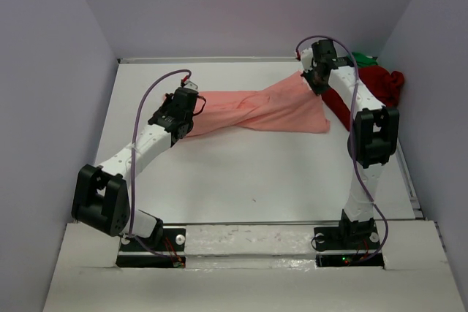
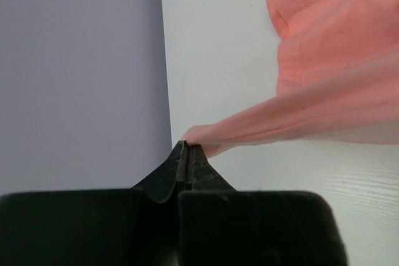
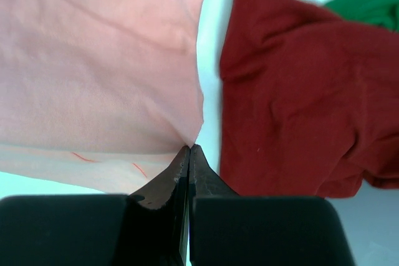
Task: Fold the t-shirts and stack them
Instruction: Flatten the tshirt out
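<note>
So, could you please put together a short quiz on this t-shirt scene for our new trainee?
1. True or false: the left gripper and the right gripper are both shut on the salmon-pink t-shirt.
2. Which one lies next to the salmon-pink t-shirt? A: the dark red t-shirt. B: a blue t-shirt. C: a yellow t-shirt.
3. How many t-shirts are in view altogether?
Key: 1 true. 2 A. 3 three: the salmon-pink one, the dark red one, and a bright green t-shirt crumpled behind the dark red one.
</note>
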### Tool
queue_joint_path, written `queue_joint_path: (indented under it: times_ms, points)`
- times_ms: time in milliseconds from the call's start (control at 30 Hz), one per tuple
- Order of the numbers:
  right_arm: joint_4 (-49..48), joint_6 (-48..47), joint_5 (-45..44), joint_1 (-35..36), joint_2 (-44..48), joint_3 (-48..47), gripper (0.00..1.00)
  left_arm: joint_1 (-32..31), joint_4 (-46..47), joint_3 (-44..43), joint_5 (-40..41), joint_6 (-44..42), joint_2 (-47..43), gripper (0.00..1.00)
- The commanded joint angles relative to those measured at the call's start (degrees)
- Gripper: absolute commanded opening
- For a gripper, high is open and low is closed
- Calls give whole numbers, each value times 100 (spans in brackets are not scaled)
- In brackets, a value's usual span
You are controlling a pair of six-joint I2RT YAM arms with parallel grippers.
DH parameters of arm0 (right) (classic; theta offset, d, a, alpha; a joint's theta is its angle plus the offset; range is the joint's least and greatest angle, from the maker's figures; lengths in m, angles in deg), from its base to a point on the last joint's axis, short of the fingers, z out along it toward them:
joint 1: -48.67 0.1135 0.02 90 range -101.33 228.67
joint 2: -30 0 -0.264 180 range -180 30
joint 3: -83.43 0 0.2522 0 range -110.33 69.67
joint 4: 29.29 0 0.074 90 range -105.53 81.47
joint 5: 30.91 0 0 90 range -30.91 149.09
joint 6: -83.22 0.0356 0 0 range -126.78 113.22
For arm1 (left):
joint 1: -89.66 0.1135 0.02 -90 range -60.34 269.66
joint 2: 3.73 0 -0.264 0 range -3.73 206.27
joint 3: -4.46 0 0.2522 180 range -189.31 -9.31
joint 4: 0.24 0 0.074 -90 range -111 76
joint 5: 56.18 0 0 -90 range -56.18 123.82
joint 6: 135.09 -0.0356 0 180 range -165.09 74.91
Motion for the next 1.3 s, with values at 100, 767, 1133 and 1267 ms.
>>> queue_joint_path:
  times_ms: [100, 767, 1133, 1267]
  points:
    - [-401, 48, 949, -43, 597, -598, 0, -3, 277, -247, 448, -27, -130, 0]
    - [-524, 39, 641, -43, 651, 367, 93, 6, 242, -63, 396, 70, -262, 0]
    - [-507, 294, 862, -43, -88, 290, 63, 6, 233, 25, 431, 8, -350, 0]
    - [-489, 268, 835, -43, -237, 298, 63, 6, 233, 69, 422, 17, -393, 0]
